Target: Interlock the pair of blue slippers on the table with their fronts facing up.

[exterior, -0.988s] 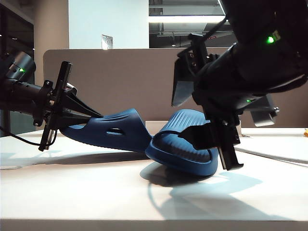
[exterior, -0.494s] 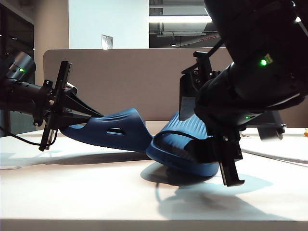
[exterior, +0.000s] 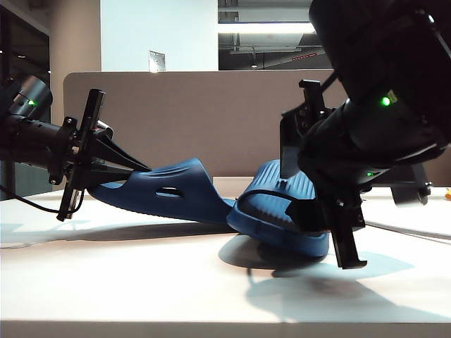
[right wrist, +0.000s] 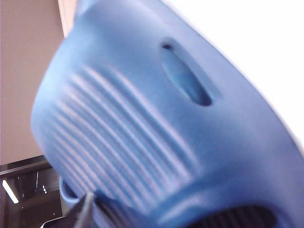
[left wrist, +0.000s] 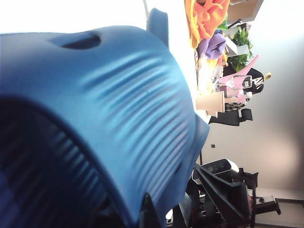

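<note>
Two blue slippers lie heel to heel on the white table (exterior: 127, 282). The left slipper (exterior: 173, 186) is tilted, its toe end raised off the table, and my left gripper (exterior: 139, 170) is shut on that end. In the left wrist view its ribbed strap (left wrist: 118, 104) fills the frame behind one dark fingertip (left wrist: 146, 213). The right slipper (exterior: 271, 211) is tipped on its sole edge, its heel against the left slipper. My right gripper (exterior: 331, 225) reaches down from the right and is closing across it. The right wrist view shows the strap and an oval hole (right wrist: 156, 123) close behind one finger (right wrist: 84, 211).
A brown-grey partition panel (exterior: 176, 113) stands behind the table. A small orange item (exterior: 447, 193) sits at the far right edge. My right arm's bulky body (exterior: 380, 91) hangs over the right half. Bare tabletop stretches in front of the slippers.
My right gripper has moved right and down with the right slipper, sliding it a little rightward and tipping it further. The left gripper and its slipper have stayed still.
</note>
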Robot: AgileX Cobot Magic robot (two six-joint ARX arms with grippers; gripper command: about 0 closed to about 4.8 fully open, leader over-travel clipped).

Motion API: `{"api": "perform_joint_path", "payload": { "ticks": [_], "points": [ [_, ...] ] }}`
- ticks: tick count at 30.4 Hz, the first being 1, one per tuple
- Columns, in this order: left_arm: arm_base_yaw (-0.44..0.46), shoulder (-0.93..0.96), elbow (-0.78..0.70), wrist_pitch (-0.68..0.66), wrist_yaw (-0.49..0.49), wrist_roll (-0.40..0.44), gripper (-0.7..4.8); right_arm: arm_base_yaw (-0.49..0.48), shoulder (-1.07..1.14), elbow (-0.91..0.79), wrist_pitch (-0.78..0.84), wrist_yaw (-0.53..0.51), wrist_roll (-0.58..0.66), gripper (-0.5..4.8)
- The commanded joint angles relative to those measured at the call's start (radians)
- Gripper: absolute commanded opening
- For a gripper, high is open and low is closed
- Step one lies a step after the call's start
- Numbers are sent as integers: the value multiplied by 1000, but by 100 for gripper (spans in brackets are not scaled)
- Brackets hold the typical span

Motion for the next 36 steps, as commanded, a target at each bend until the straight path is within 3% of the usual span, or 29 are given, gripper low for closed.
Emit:
{"api": "perform_joint_path", "payload": {
  "ticks": [1, 10, 13, 18, 29, 36],
  "points": [
    [-2, -7, 2, -1, 19, 13, -6, -5, 12, 2, 15, 3, 3, 139],
    [-1, -7, 2, -16, 19, 31, -6, -9, 33, 2, 15, 3, -7, 101],
    [-1, -6, 2, -16, 19, 31, -6, -9, 33, 2, 17, 3, -18, 35],
    [-1, -7, 2, -16, 19, 31, -6, -9, 32, 2, 60, 3, -92, 8],
    [1, -7, 2, -16, 29, 42, -6, -9, 27, 0, 121, -27, -328, -1],
    [18, -7, 2, -16, 29, 57, -6, -42, -43, -6, 127, -128, -663, -1]
  ]
}}
